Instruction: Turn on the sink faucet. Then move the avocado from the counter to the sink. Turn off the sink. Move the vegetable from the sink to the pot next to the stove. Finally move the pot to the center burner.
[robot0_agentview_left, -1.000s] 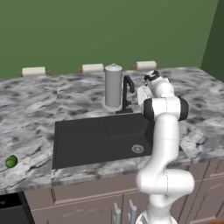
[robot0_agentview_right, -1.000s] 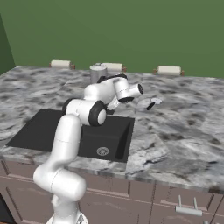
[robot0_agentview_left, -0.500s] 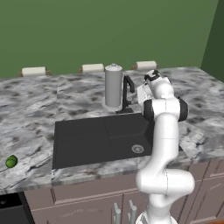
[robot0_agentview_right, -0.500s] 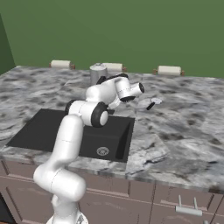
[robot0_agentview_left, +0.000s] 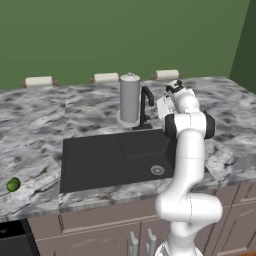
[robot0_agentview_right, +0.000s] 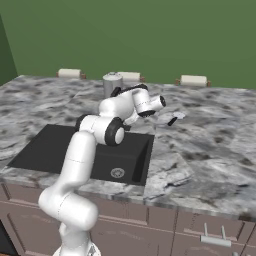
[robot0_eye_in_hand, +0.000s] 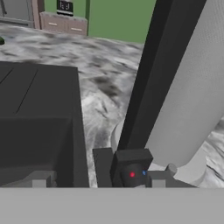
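The gripper (robot0_eye_in_hand: 98, 179) sits low at the sink faucet (robot0_eye_in_hand: 148, 78), jaws spread with the tap's black base block between them; whether they touch it cannot be told. Just beyond the faucet, crowding the far jaw, stands the grey canister (robot0_agentview_left: 129, 99). The black sink (robot0_agentview_left: 100, 157) lies beside the jaws. The avocado (robot0_agentview_left: 13, 184) rests far off on the counter (robot0_agentview_left: 30, 125), well past the basin.

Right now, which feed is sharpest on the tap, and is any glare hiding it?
No glare anywhere; lighting is flat and even. Hand view: sink faucet looms close with soft edges. Left base view: faucet small but crisp. Right base view: arm covers most of it.
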